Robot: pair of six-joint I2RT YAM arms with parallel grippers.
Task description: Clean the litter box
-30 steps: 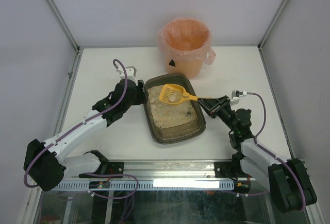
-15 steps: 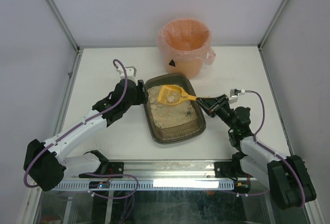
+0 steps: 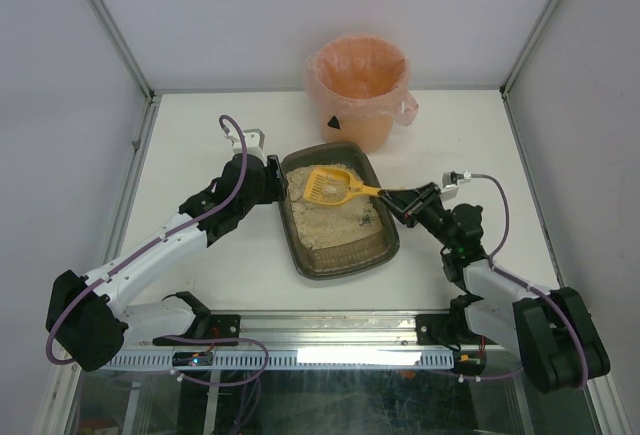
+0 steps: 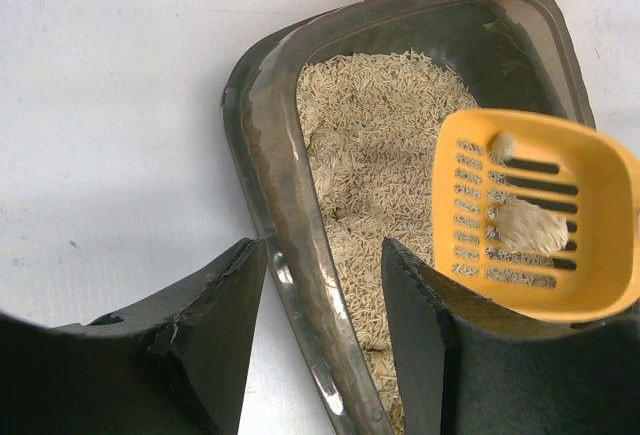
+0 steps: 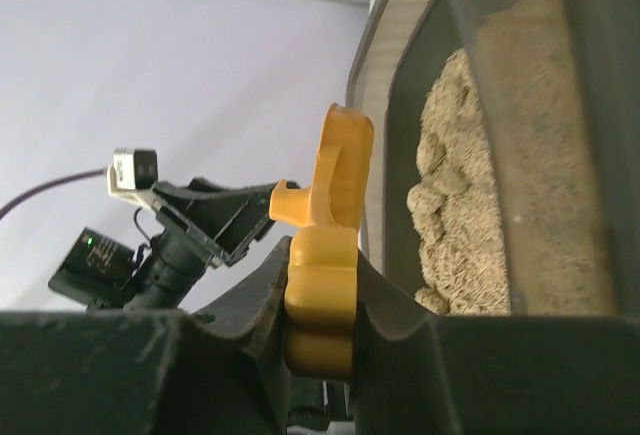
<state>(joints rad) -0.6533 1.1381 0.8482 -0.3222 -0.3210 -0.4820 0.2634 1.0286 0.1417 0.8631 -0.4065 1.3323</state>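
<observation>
Broadly, the table (image 3: 200, 135) is carrying the litter box (image 3: 345, 268) at its middle, its long axis running from near to far, with the bag-lined bucket (image 3: 360, 85) standing just beyond its far end. The left fingers (image 3: 275, 183) are hovering half open at the box's left rim, holding nothing. The right fingers (image 3: 402, 201) are pinching the handle of the yellow scoop (image 3: 328, 184), which is hovering over the far half of the litter, a pale clump (image 4: 525, 227) sitting in it. Emptying it is probably going to mean carrying it away from the arms, rising over the far rim and the bucket's taller wall.
</observation>
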